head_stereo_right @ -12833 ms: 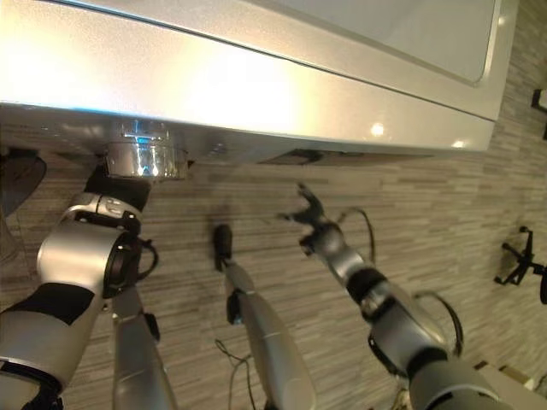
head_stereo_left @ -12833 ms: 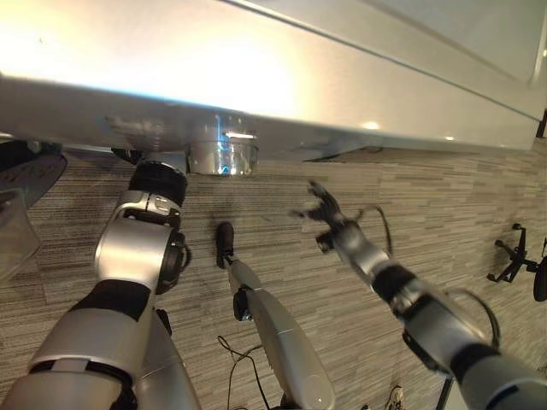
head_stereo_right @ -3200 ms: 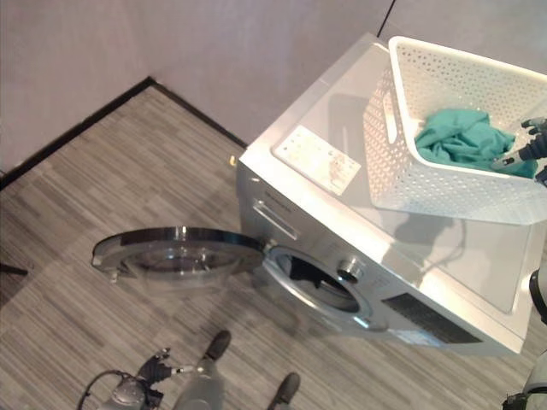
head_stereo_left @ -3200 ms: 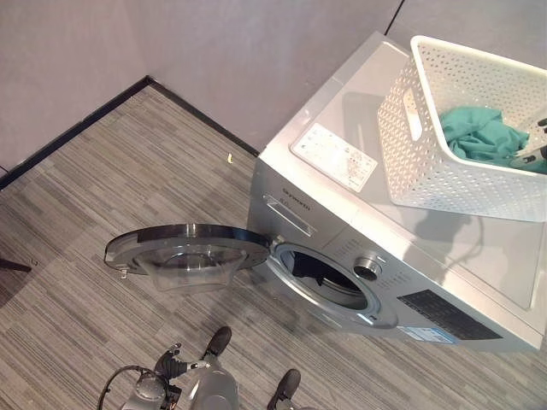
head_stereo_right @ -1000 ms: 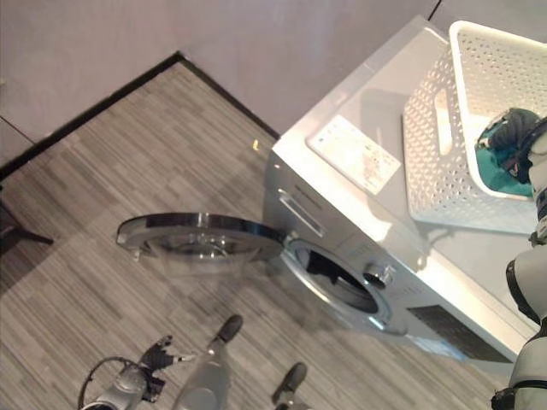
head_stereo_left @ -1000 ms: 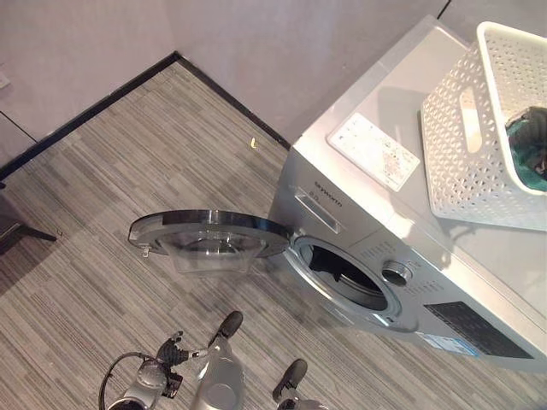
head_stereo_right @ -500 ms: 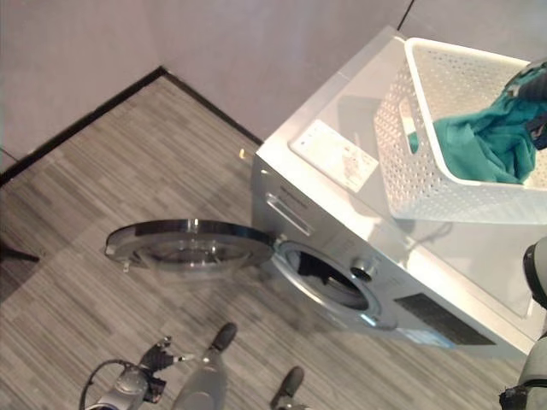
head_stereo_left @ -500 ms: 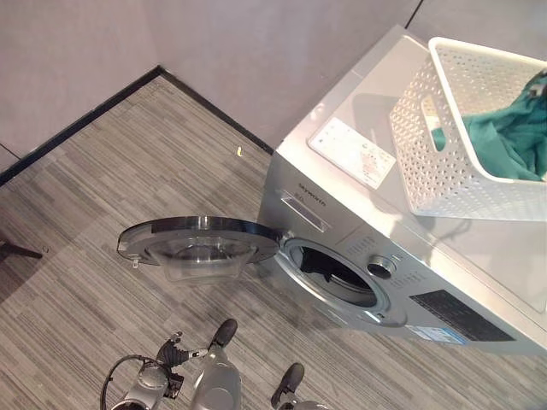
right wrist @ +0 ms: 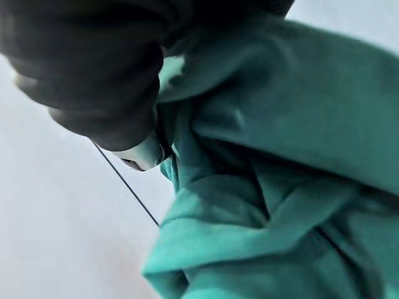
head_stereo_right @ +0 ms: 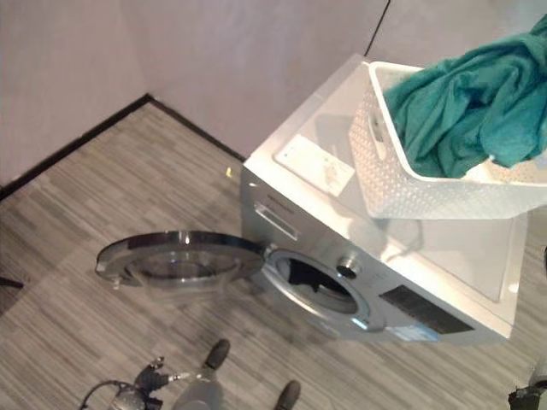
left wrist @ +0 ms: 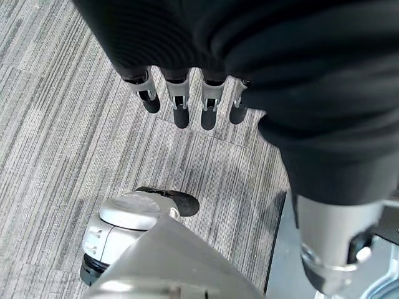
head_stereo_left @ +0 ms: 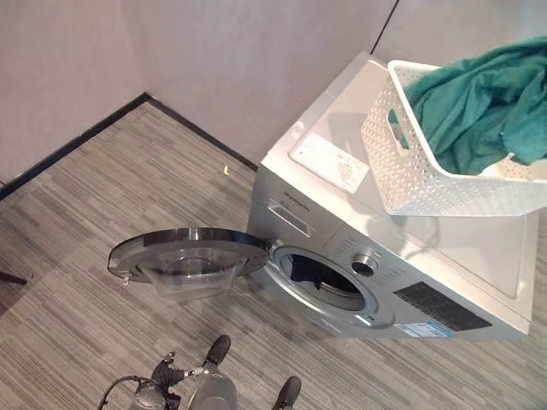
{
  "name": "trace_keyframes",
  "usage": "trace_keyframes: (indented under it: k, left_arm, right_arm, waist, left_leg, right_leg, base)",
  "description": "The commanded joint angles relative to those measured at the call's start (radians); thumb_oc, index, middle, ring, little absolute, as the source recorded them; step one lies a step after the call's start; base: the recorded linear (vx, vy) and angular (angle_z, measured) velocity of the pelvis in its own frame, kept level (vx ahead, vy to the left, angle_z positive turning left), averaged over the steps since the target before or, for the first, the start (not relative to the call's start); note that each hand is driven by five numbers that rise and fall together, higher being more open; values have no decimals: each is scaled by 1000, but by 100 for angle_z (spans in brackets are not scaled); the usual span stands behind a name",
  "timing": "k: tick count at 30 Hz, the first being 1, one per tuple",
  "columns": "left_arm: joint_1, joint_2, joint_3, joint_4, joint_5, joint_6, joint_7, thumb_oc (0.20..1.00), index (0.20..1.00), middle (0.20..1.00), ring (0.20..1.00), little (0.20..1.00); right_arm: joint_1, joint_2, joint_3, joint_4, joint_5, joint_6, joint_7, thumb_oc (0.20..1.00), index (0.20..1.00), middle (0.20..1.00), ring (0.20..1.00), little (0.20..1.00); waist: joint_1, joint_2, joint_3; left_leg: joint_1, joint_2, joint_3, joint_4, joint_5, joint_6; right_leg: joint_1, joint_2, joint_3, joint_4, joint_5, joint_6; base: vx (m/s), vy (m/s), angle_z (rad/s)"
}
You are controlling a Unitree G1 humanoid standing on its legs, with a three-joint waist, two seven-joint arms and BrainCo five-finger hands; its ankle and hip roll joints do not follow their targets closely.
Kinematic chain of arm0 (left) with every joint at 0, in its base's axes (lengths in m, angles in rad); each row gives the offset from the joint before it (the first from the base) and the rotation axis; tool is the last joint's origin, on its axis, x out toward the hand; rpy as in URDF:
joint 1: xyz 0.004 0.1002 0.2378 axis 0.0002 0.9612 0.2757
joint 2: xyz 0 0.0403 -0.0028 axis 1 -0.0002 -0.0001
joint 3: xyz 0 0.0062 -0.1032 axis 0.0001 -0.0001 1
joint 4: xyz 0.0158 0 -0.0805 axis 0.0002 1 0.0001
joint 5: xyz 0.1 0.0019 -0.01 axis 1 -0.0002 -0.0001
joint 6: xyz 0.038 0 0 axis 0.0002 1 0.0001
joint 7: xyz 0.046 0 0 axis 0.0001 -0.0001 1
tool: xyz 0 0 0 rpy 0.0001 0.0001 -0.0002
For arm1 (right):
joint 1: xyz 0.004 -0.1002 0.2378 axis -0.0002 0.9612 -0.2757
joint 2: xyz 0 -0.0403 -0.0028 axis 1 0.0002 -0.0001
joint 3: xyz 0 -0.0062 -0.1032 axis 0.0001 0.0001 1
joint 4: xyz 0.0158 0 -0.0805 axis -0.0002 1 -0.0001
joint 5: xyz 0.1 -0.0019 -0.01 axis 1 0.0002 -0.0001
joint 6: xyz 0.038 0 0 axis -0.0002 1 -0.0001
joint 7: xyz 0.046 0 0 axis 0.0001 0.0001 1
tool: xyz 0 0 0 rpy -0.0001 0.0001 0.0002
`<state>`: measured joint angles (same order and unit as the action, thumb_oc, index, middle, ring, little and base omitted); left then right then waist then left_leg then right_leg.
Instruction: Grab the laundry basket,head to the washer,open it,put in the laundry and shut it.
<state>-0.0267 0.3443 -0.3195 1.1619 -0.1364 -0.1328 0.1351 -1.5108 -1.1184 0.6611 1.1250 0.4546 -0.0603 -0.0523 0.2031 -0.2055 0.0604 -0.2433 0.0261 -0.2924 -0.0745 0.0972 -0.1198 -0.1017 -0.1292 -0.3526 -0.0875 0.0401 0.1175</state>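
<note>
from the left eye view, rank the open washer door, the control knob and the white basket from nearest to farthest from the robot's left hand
Left hand hangs low near the floor.
1. Washer door, swung open just above the hand, on the washer's left.
2. Control knob, on the washer's front panel, further right.
3. White laundry basket, on top of the washer at the far right, with teal cloth lifted from it.

I see grey striped carpet floor [head_stereo_left: 77, 256], plain pale walls [head_stereo_left: 214, 60] with black baseboard [head_stereo_left: 77, 141], and a dark vertical seam [head_stereo_left: 385, 26] in the wall.
</note>
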Motion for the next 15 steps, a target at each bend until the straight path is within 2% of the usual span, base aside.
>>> trace_keyframes:
  k: [1, 8, 15]
  left_arm:
    - [-21, 26, 41, 70, 39, -36, 40, 1000, 1000, 1000, 1000, 1000]
    - [-14, 27, 23, -24, 33, -60, 79, 1000, 1000, 1000, 1000, 1000]
    - [-22, 32, -10, -111, 33, -80, 83, 1000, 1000, 1000, 1000, 1000]
  right_arm:
    - [-129, -99, 12, -26, -57, -82, -151, 200, 200, 200, 200, 200]
    - [-166, -126, 47, -128, -223, -81, -276, 200, 200, 200, 200, 200]
    - [-209, -131, 77, -153, -268, -87, -326, 200, 200, 200, 200, 200]
  waist:
    - [-18, -40, -44]
    - [-31, -22, -63]
    - [-41, -17, -76]
  left_leg:
    - [62, -6, 8, -13, -104, 58]
    - [76, -12, 12, -13, -105, 65]
    - [87, -14, 14, -13, -110, 67]
  right_leg:
    - [61, -28, 10, 0, -45, 42]
    - [72, -37, 16, 0, -40, 45]
    - [82, -41, 18, 0, -39, 45]
  base:
    - [-4, 41, 0]
    - [-7, 15, 0]
    - [-2, 4, -1]
